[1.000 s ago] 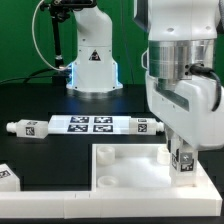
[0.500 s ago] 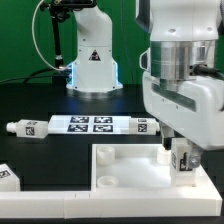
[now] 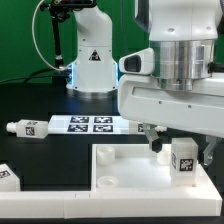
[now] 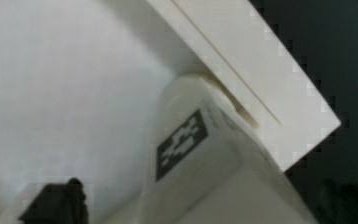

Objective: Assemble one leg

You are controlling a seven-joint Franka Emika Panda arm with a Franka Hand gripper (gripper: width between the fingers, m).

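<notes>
The leg point(image 3: 183, 160), a short white peg with a black-and-white tag, stands upright on the right part of the large white square panel point(image 3: 125, 172). My gripper point(image 3: 182, 150) hangs over it, one dark finger point(image 3: 152, 139) on each side and a gap to the leg, so it is open. In the wrist view the leg point(image 4: 202, 150) rises between my gripper's point(image 4: 202, 205) fingers point(image 4: 57, 203), next to the panel's point(image 4: 69, 90) edge. How the leg's foot sits on the panel is hidden.
The marker board point(image 3: 90, 124) lies behind the panel. One more tagged leg lies at each of its ends point(image 3: 25, 128) point(image 3: 147, 126), and another at the exterior view's lower left point(image 3: 6, 177). The robot base point(image 3: 92, 62) stands at the back.
My hand has turned about its vertical axis and now shows its broad side. The fingers that were shut on the leg stand apart from it. The leg stays upright in the same spot.
</notes>
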